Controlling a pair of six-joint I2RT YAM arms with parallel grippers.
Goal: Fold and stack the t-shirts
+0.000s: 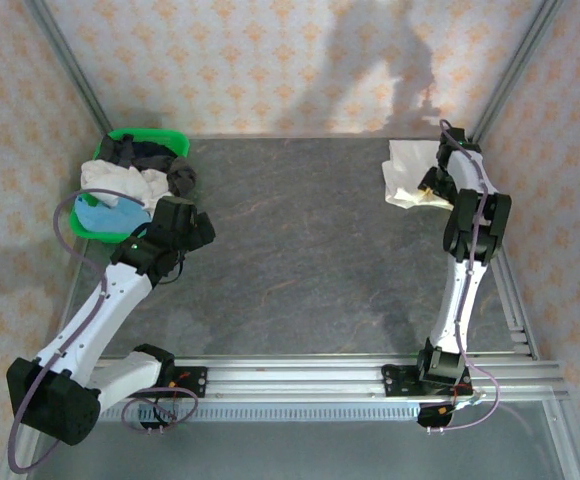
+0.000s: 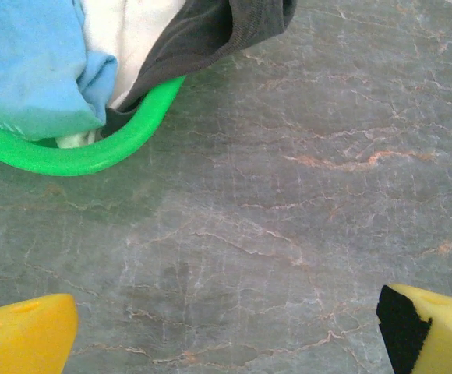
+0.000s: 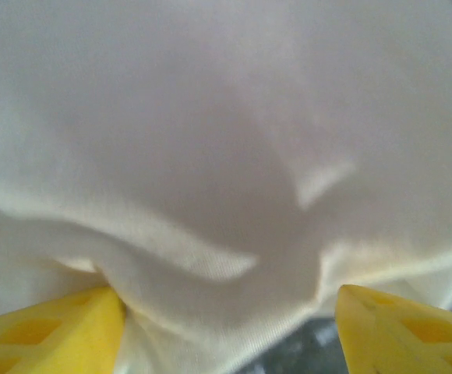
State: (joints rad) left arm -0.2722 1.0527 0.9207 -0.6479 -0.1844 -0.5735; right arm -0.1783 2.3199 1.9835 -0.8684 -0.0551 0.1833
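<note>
A folded white t-shirt [image 1: 405, 175] lies at the far right of the table. My right gripper [image 1: 432, 188] is down on its near edge. In the right wrist view the gripper [image 3: 226, 331] stands open, its yellow fingers [image 3: 47, 331] wide apart with a bulge of the white cloth [image 3: 210, 117] between them. More t-shirts sit in the green basket [image 1: 150, 136]: white [image 1: 115, 180], light blue [image 1: 100, 215] and black [image 1: 145, 152]. My left gripper [image 1: 190, 222] hovers just right of the basket, open [image 2: 226, 331] over bare table with nothing between its fingers [image 2: 23, 335].
The basket rim [image 2: 93, 156] curves across the upper left of the left wrist view, with light blue [image 2: 31, 62], white [image 2: 132, 31] and dark cloth [image 2: 226, 31] hanging over it. Grey marble tabletop [image 1: 310, 250] spreads between the arms. Metal frame rails border the table.
</note>
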